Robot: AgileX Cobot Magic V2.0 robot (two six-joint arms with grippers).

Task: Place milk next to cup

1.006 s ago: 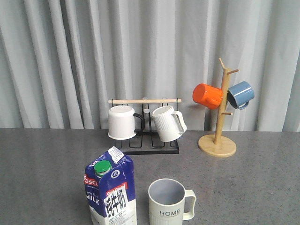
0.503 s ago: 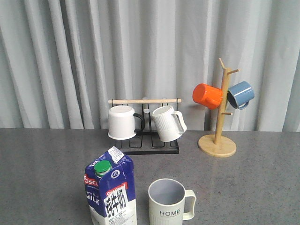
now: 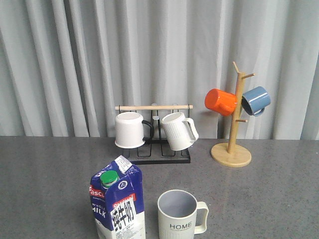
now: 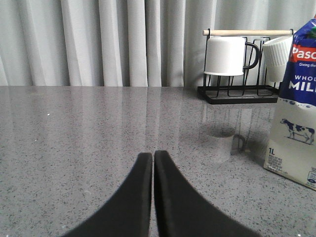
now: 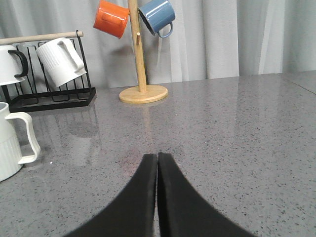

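Nothing is changing across the last second in the front view: the milk is standing upright at the near edge of the table, and the cup is sitting just to its right, handle pointing right, with a narrow gap between them. Both are staying exactly where they were, and no arm is showing in the front view.

Both grippers are sitting low over the grey table, holding nothing. Left gripper is showing its two black fingers pressed together, with bare tabletop ahead and the milk off to one side near the frame edge, apart from the fingers. Right gripper is looking the same, fingers together, with the cup at the frame edge, apart from it.

Further back, the black rack is carrying a plain white mug and a ribbed white mug; the wooden mug tree is holding an orange mug and a blue mug. None of these are being touched.

Judging from this: carton is already beside the HOME mug, upright and free-standing, so the placement looks done and both arms seem to be resting clear.
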